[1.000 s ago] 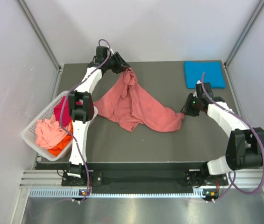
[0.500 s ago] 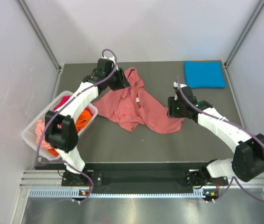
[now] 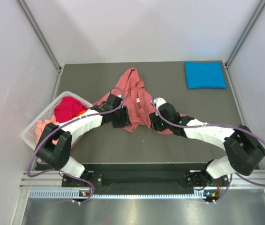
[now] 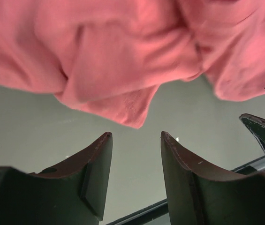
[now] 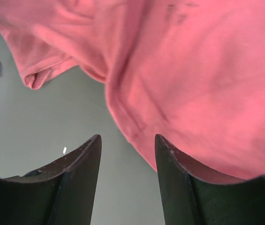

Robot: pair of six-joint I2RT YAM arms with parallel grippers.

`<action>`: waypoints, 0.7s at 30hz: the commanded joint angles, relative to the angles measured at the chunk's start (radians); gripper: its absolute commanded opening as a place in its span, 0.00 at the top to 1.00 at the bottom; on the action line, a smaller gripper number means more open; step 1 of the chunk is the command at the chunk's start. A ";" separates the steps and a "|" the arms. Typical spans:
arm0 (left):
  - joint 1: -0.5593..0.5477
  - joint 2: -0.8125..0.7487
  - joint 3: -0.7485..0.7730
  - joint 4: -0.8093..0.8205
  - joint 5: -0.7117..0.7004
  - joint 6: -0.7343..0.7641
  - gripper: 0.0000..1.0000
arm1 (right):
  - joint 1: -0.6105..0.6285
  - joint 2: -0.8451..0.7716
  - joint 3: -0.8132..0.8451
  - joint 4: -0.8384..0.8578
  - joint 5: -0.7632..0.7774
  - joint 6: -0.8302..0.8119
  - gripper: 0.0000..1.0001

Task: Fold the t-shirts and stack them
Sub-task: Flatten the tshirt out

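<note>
A salmon-pink t-shirt [image 3: 134, 93] lies crumpled on the dark table, bunched toward the back. My left gripper [image 3: 121, 120] is open and empty at the shirt's near left edge; in the left wrist view [image 4: 136, 140] the cloth [image 4: 123, 56] lies just beyond the fingertips. My right gripper [image 3: 155, 123] is open and empty at the near right edge; in the right wrist view [image 5: 127, 140] the cloth [image 5: 193, 70] reaches past the right finger. A bright blue t-shirt [image 3: 205, 74] lies folded at the back right.
A white slatted basket [image 3: 33, 132] stands at the table's left edge with a magenta shirt [image 3: 68, 108], a pale pink one [image 3: 41, 126] and a bit of orange [image 3: 81, 112] inside. The enclosure walls close in on both sides.
Both grippers have let go of the salmon shirt and moved toward the near middle. The shirt, stretched out between them before, now lies bunched on the table.
</note>
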 commanded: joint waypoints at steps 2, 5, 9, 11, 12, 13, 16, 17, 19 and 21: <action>-0.040 -0.027 -0.077 0.178 -0.042 -0.056 0.47 | 0.050 0.064 -0.024 0.203 0.027 -0.014 0.50; -0.077 -0.009 -0.100 0.211 -0.072 -0.044 0.46 | 0.058 0.090 -0.046 0.266 0.053 -0.002 0.50; -0.100 0.035 -0.112 0.260 -0.083 -0.042 0.46 | 0.065 0.123 -0.023 0.280 0.050 -0.002 0.51; -0.106 0.052 -0.112 0.260 -0.097 -0.050 0.47 | 0.078 0.140 -0.006 0.263 0.063 -0.002 0.51; -0.112 0.066 -0.114 0.258 -0.100 -0.053 0.48 | 0.079 0.150 0.008 0.260 0.064 0.007 0.51; -0.116 0.071 -0.115 0.263 -0.103 -0.057 0.49 | 0.081 0.178 0.016 0.252 0.064 0.012 0.51; -0.135 0.081 -0.129 0.254 -0.135 -0.060 0.56 | 0.082 0.216 0.048 0.217 0.104 0.061 0.52; -0.135 0.083 -0.135 0.249 -0.143 -0.068 0.58 | 0.082 0.233 0.054 0.206 0.112 0.070 0.52; -0.138 0.078 -0.143 0.239 -0.177 -0.074 0.74 | 0.082 0.244 0.063 0.202 0.133 0.098 0.58; -0.136 0.069 -0.141 0.220 -0.192 -0.074 0.93 | 0.082 0.242 0.075 0.185 0.145 0.108 0.83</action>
